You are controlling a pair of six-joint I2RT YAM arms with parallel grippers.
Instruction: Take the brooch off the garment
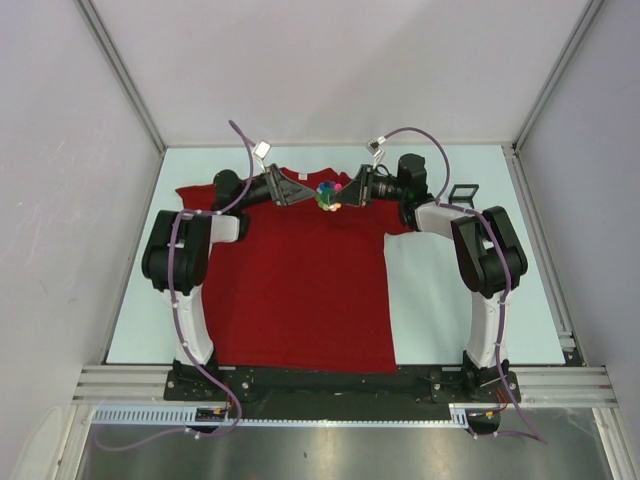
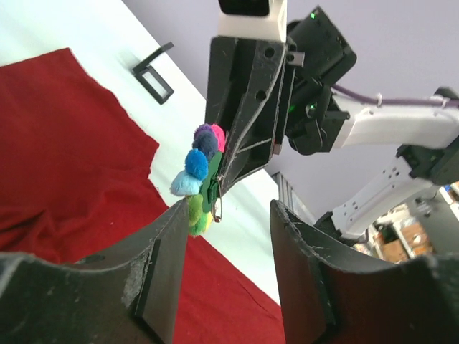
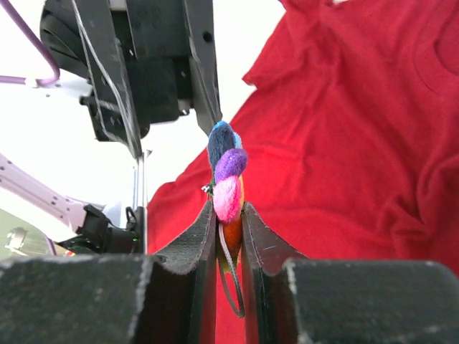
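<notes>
The brooch point(image 1: 327, 195), a cluster of coloured beads, sits pinched between the fingers of my right gripper point(image 1: 345, 192), which is shut on it. In the right wrist view the brooch point(image 3: 228, 172) sticks up out of the right gripper point(image 3: 229, 211), with a thin loop hanging down between the jaws. The dark-red garment point(image 1: 300, 290) lies flat on the table; no cloth shows on the brooch. My left gripper point(image 2: 226, 211) is open just left of the brooch point(image 2: 197, 172), its left finger close beside the lowest beads. The garment point(image 2: 64, 143) lies below.
A small black frame-shaped object point(image 1: 462, 192) lies on the table to the right of the garment's sleeve. The pale table top shows right of the garment. Grey enclosure walls stand on the left, right and far sides.
</notes>
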